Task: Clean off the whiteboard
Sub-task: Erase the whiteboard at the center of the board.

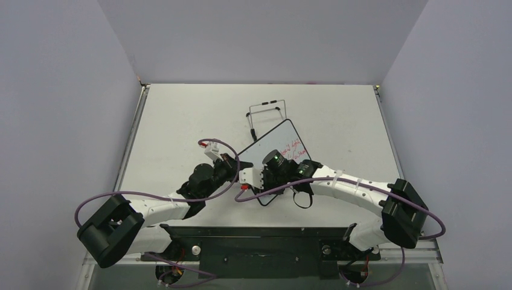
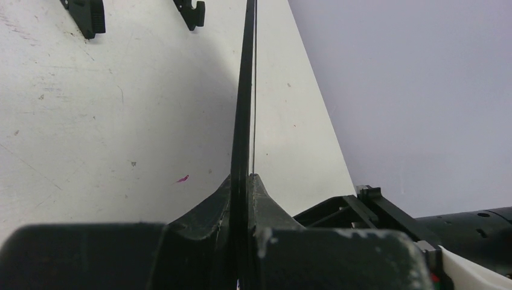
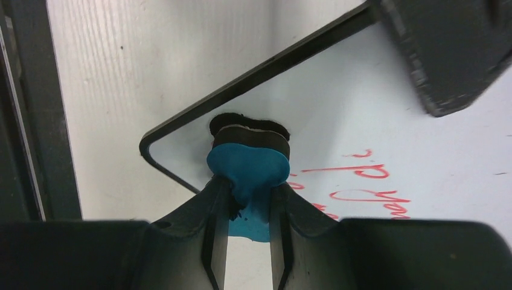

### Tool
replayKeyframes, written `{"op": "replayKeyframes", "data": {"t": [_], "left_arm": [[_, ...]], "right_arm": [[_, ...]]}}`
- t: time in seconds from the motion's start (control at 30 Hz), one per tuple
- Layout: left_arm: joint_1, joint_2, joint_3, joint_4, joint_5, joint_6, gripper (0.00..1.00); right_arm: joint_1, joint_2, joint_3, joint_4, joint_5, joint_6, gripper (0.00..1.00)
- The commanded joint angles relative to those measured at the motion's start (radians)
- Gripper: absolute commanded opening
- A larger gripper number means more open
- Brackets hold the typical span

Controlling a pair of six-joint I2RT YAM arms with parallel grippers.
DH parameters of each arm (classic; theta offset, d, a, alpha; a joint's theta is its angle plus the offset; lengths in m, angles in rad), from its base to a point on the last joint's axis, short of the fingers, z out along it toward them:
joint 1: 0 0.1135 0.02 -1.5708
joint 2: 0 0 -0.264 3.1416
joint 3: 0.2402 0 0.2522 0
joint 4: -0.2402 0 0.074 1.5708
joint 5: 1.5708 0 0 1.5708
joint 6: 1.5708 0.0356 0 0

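Left gripper (image 2: 241, 181) clamped on left edge of whiteboard (image 1: 272, 140). Right gripper (image 3: 250, 184) closed on blue eraser (image 3: 247, 162), its felt pressed to board beside a corner. Board sits mid table (image 1: 181, 121), red writing (image 3: 362, 172) on it. Wire stand (image 1: 266, 110) just beyond.

The left arm (image 1: 154, 209) and right arm (image 1: 350, 187) were white tubes with bulky black joints, each trailing a purple cable (image 1: 121, 193). The left hand (image 2: 241, 181) and right hand (image 3: 249, 184) had matte black fingers.
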Motion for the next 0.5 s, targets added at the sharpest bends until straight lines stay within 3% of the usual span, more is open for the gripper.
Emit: {"op": "replayKeyframes", "data": {"t": [0.0,0.3,0.47], "left_arm": [[-0.013,-0.014,0.053,0.152,0.059,-0.026,0.0],[-0.014,-0.012,0.048,0.156,0.06,-0.027,0.0],[-0.013,-0.008,0.051,0.159,0.06,-0.029,0.0]], "right_arm": [[-0.037,-0.005,-0.043,-0.032,-0.02,-0.028,0.0],[-0.032,0.017,0.086,-0.006,-0.011,0.017,0.0],[0.035,-0.013,0.015,0.037,0.012,0.008,0.0]]}}
